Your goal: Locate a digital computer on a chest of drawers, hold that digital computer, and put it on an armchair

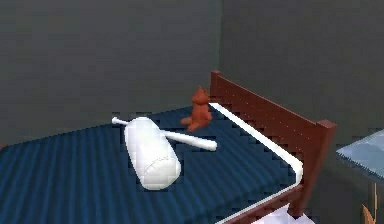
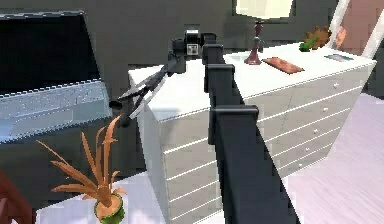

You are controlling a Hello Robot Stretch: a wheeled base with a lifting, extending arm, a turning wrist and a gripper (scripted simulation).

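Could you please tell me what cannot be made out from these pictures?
- Whether the hand holds anything: in the arm side view the laptop lies right at its far end.
- The laptop itself: cut off by that view's left edge.
- The lamp: its shade is cut by the top edge.
- The green and orange thing on the dresser: too small to name.

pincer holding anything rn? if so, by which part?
The pincer holds the open laptop, which hangs clear of the chest of drawers. The hold is at the keyboard half's right end in the arm side view.
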